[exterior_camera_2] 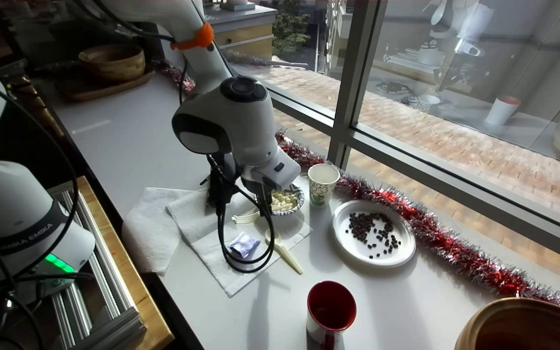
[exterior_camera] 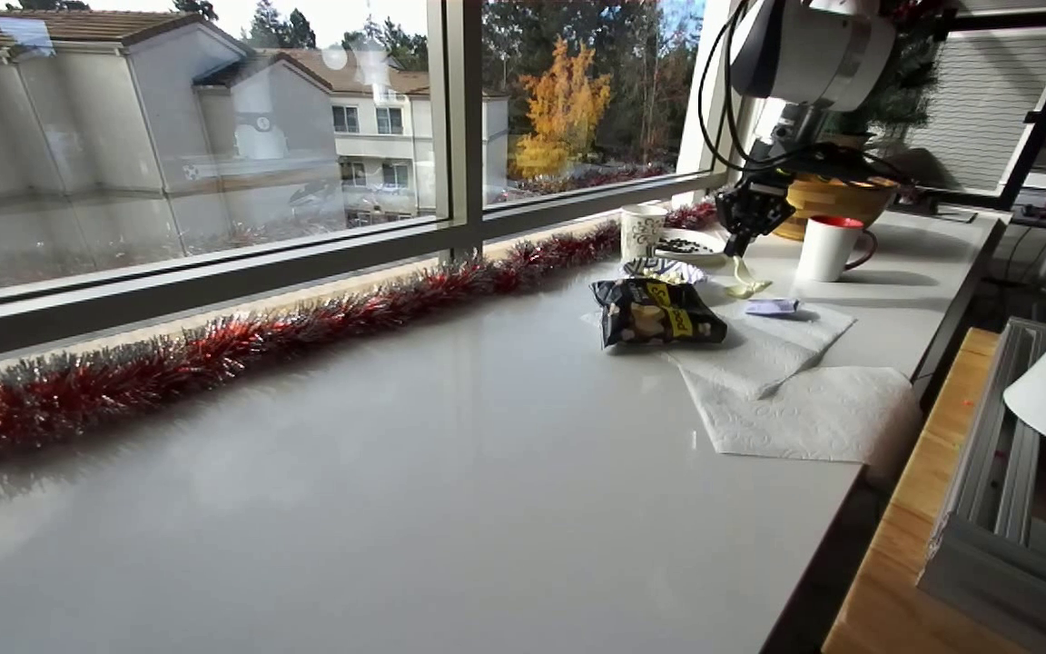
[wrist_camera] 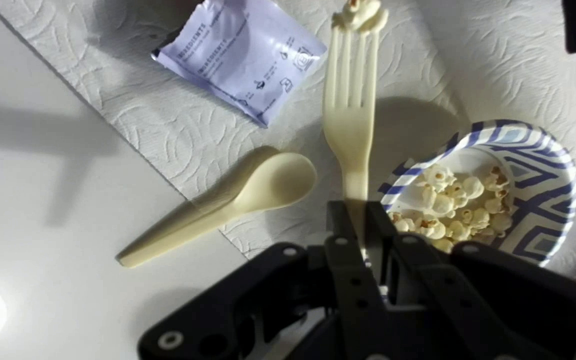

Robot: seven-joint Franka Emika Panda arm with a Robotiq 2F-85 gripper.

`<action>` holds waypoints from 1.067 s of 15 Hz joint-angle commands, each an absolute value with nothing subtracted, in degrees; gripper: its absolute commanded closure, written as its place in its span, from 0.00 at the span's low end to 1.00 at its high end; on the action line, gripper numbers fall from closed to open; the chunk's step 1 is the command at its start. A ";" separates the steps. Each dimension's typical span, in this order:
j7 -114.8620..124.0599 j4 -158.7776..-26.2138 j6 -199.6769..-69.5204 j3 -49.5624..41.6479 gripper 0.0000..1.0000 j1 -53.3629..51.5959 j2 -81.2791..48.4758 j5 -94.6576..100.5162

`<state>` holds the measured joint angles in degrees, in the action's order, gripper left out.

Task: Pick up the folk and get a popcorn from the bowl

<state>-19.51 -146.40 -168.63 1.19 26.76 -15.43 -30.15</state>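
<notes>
One spoon (wrist_camera: 253,195) in the wrist view lies left of the claw (wrist_camera: 358,215), whose fingers are pinched close on the fork (wrist_camera: 350,135), with popcorn (wrist_camera: 360,17) at the tine tips. Just right of the claw, the bowl (wrist_camera: 543,195) holds more popcorn. An exterior view shows red tinsel (exterior_camera_2: 430,228) right of the claw; the wrist view does not.

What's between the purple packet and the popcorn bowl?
In the wrist view, the pale fork, tipped with popcorn and held in the gripper, crosses that stretch over the paper towel.
</notes>
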 commanded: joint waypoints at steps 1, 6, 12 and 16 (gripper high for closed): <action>-18.74 -142.27 -170.97 2.01 0.97 28.54 -20.27 -33.42; -18.73 -138.53 -173.21 2.52 0.97 30.13 -24.39 -34.47; -18.31 -136.71 -175.85 3.86 0.97 31.10 -27.27 -34.52; -18.41 -136.20 -176.43 5.64 0.97 32.13 -28.13 -34.94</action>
<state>-18.22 -137.36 -175.26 3.44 30.48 -26.94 -33.16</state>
